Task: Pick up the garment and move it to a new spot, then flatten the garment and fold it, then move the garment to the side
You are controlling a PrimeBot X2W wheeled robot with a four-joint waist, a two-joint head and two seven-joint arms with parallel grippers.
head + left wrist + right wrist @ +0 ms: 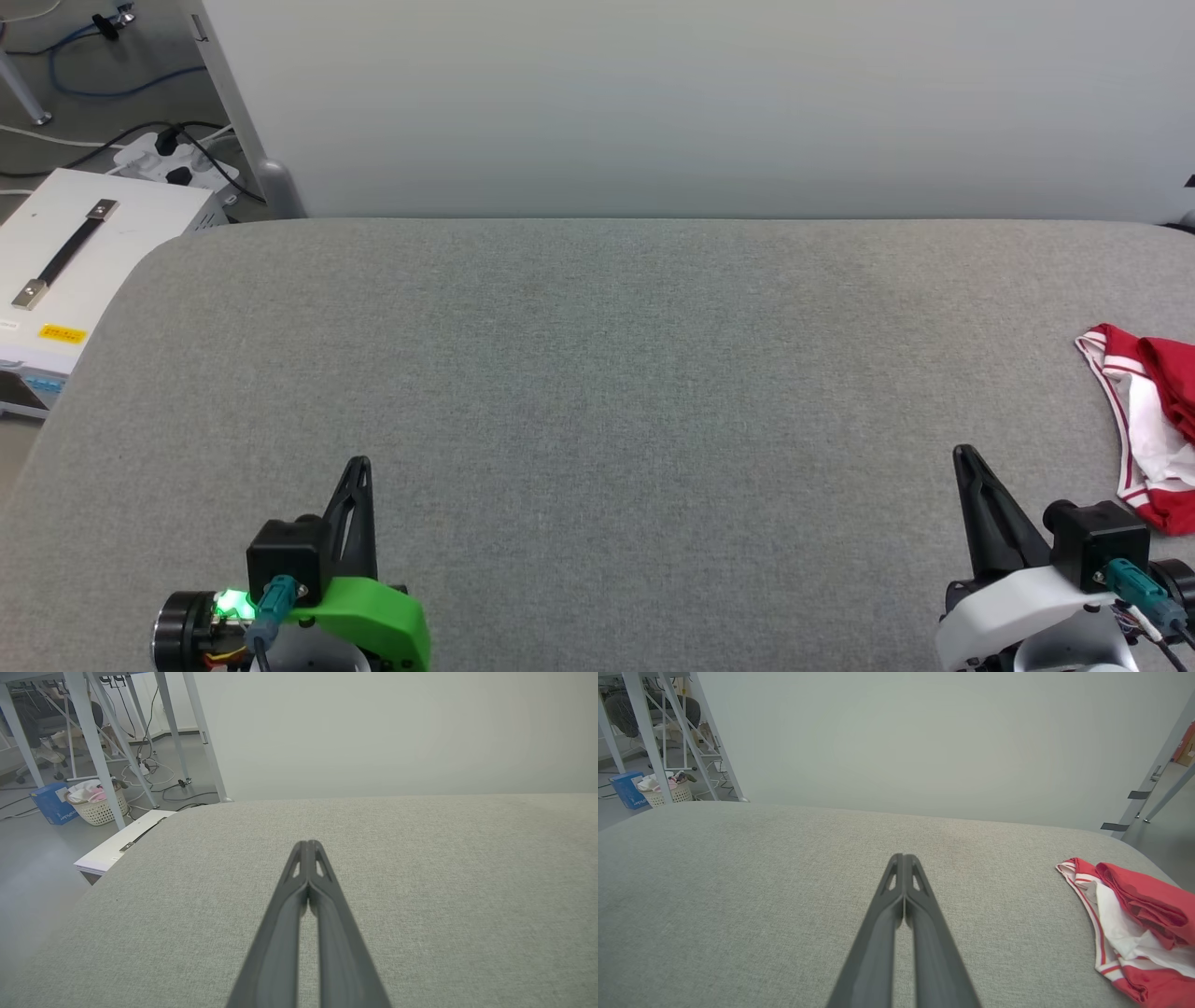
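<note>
The garment (1153,420) is seen lying in a crumpled heap at the far right side of the bench (597,355), partly cut off by the right edge of the head view. Red folds are bunched over a white panel, and a red-and-white striped trim is traced along its left border. No lettering can be made out in the heap.

The right tool (964,455) is held well above the grey fabric, near the garment on its left and apart from it; its two dark fingers are pressed together and nothing is gripped. The left tool (360,463) is placed well apart from the garment, at the lower left, with its fingers likewise closed on nothing.

Behind the bench a plain pale wall (700,103) is seen. Beside the left corner of the bench a white case (84,280) with a black handle is set on the floor, with a power strip (168,163) and cables beyond it. Farther off, a laundry basket (96,805) and a blue box (49,802) are seen among metal frame legs.
</note>
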